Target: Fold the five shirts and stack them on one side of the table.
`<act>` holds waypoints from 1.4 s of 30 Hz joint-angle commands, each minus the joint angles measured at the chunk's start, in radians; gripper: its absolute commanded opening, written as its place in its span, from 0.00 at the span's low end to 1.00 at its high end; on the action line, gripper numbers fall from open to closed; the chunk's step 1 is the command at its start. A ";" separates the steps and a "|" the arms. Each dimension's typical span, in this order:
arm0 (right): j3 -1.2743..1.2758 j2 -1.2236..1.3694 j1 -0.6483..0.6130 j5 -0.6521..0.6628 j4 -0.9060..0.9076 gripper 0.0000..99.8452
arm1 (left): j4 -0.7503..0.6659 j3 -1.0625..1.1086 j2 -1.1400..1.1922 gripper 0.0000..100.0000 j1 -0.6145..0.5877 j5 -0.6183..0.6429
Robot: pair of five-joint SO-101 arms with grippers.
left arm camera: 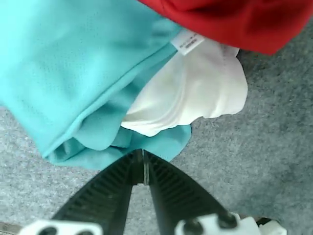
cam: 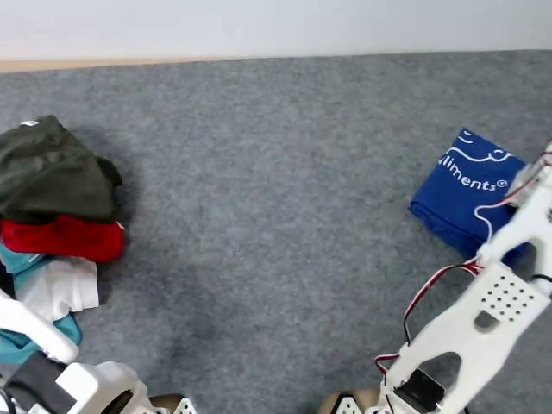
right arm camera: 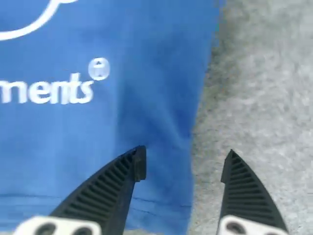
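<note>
A: Blue shirt (cam: 461, 190), where?
B: Right side of the table (cam: 276, 172), folded into a compact block, white print up. The other four are heaped at the left edge: dark green shirt (cam: 56, 172) on top, red shirt (cam: 65, 237) under it, then white shirt (left arm camera: 195, 93) and teal shirt (left arm camera: 63, 73) spilling out toward the arms.
A: Handling?
B: All thin knit, I'd say: light, limp, no stiffness. A pinch will drag layers along, and the grey felt-like cover looks grippy, so sliding may bunch the cloth. The teal one looks like a slicker mesh and could slip. Best hold is probably a hem or a shoulder corner; for the blue block, pinch through the folded edge so the layers stay together.
A: Grippers?
B: Left gripper (left arm camera: 143, 169) has its jaws pressed together with nothing between them, poised just off the teal hem. Right gripper (right arm camera: 183, 166) is spread wide, one jaw over blue cloth, the other over bare felt, straddling the block's side edge.
A: Hidden bits?
B: Plenty. The right arm (cam: 483, 319) covers the blue shirt's near corner in the high view. Collars and sleeves in the heap can't be sorted out. The teal shirt is cut off at the frame edge. Can't tell whether the right jaws touch the cloth.
</note>
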 commanded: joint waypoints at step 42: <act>-0.117 0.162 -0.076 0.014 -0.058 0.01 | 0.029 -0.004 -0.046 0.01 0.000 -0.009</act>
